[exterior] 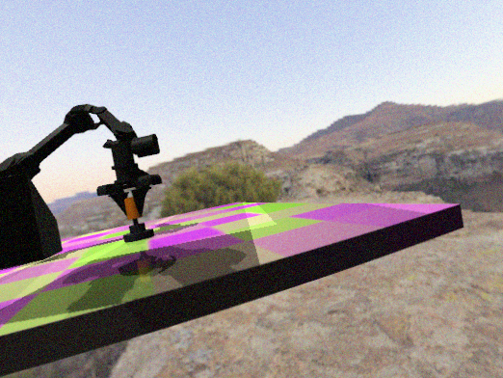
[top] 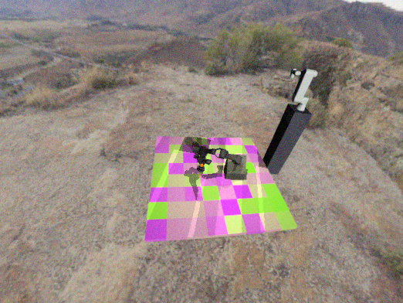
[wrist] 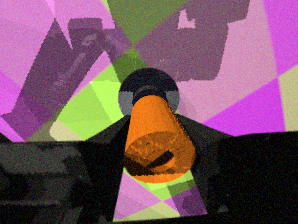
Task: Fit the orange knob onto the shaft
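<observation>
Largest of all is the desk (top: 177,228) (exterior: 289,262), a slab patched in magenta, lime, pink and cream, with a dark edge along its near side in the exterior view. At the left of that view a dark block (exterior: 29,217) (top: 236,171) stands on it, and my black arm (exterior: 50,141) (top: 228,155) reaches from there up and over to the right, then bends down. Off the desk, in the top view, a tall dark pillar (top: 287,139) rises beyond its right side, bearing a pale arm (top: 304,86) (no part of me).

My jaws (exterior: 132,212) (top: 201,164) point downward, parted partway, neither wide nor pinched shut. They are closed on the orange knob (exterior: 131,207) (wrist: 157,140) (top: 201,165), one finger to its left and one to its right in the wrist view. I have it roughly upright, leaning a little in the exterior view.

Under the knob is the round pedestal (exterior: 139,235) (wrist: 145,80), low and dark on the desk, with the dark shaft (exterior: 137,223) (wrist: 149,92) standing from its middle. The knob sits above the pedestal, at the top of the shaft, and some of the shaft shows below it. Whether the flat sides agree, I cannot tell.
</observation>
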Controlling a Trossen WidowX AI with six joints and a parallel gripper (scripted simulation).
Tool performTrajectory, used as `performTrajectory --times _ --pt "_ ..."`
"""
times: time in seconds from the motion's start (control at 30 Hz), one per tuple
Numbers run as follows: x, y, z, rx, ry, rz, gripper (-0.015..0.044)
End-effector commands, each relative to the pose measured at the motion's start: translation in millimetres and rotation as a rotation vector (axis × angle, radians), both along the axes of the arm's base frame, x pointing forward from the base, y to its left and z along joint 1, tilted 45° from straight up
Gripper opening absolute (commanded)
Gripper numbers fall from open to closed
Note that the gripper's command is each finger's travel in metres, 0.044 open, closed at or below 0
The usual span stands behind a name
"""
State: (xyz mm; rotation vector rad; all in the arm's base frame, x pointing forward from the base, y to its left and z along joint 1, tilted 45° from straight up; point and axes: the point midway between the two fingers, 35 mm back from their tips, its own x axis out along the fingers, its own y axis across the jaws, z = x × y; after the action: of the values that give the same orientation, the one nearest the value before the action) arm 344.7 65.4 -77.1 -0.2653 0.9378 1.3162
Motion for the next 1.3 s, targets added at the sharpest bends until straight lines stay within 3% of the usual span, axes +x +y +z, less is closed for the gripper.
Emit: performTrajectory --times 0.0,0.33,0.57,1.27 --pt "-0.3 0.4 -0.4 0.001 -0.006 0.004 0.0" --pt "0.9 -2.1 3.6 0.002 -0.013 0.011 0.0" --pt "0.7 -0.9 1.8 0.009 -0.153 0.153 0.0" --pt "0.4 0.7 0.0 0.01 -0.153 0.153 0.0"
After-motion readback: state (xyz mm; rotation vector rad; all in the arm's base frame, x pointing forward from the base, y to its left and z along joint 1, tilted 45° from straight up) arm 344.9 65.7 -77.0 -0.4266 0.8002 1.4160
